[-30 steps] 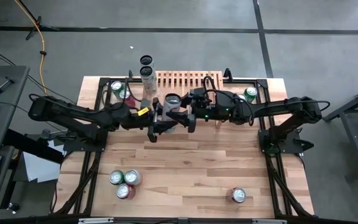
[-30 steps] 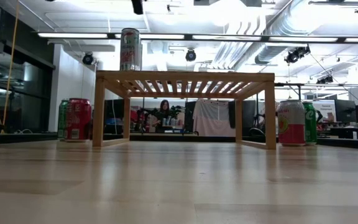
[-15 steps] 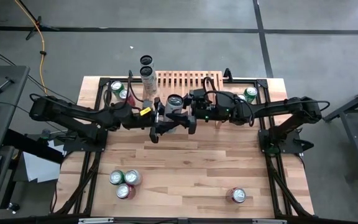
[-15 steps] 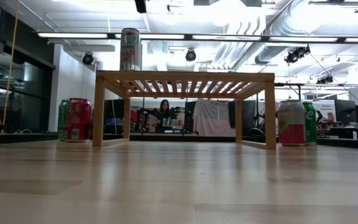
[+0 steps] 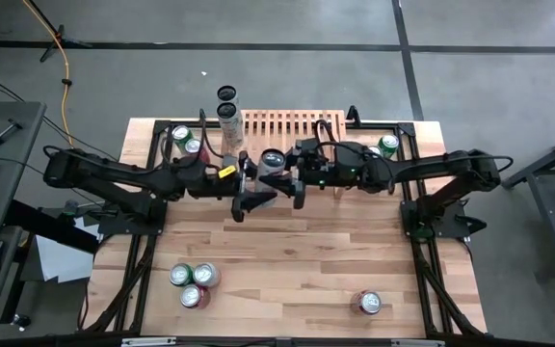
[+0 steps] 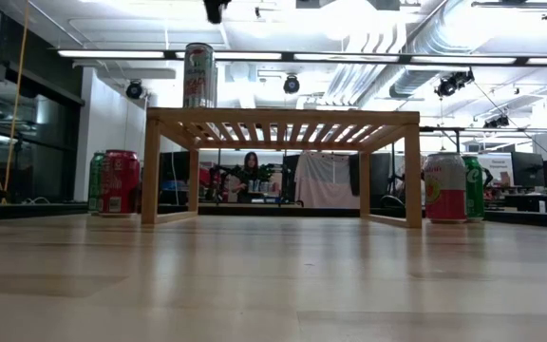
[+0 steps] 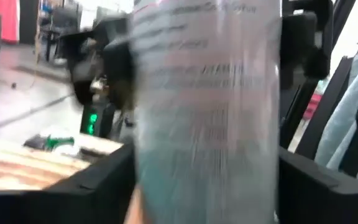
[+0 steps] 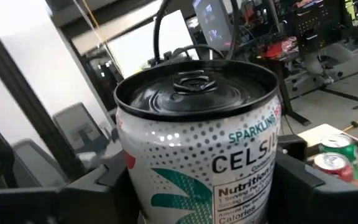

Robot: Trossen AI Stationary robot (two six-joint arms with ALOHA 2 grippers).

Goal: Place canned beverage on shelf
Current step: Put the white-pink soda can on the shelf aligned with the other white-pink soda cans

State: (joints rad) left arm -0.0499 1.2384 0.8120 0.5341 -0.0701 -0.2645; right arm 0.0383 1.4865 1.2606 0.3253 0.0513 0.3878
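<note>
A silver Celsius can (image 8: 197, 124) stands upright in the air over the table's middle (image 5: 272, 160), between my two grippers. My right gripper (image 8: 201, 186) comes level from the right (image 5: 289, 179) and is shut on it. My left gripper (image 7: 204, 193) comes level from the left (image 5: 254, 185). Its open fingers flank the can's body (image 7: 204, 112), and I cannot tell whether they touch. The light-wood shelf (image 5: 287, 125) stands at the far edge on its legs (image 6: 283, 119). Two tall cans stand on its left end. My right gripper pinches the can's upper body (image 8: 166, 180) between its two fingers (image 8: 98, 186), just under the rim. The fingers come level from the table's right side. The can is upright, top up, lifted clear of the table.
Cans stand beside the shelf at the far left (image 5: 183, 137) and the far right (image 5: 389, 145). Three cans (image 5: 193, 282) cluster at the near left and one (image 5: 369, 303) stands at the near right. The wood between these cans and the arms lies bare.
The can between the two grippers has shifted slightly toward the right arm and shows less of its side from above. Both arms have kept their place.
</note>
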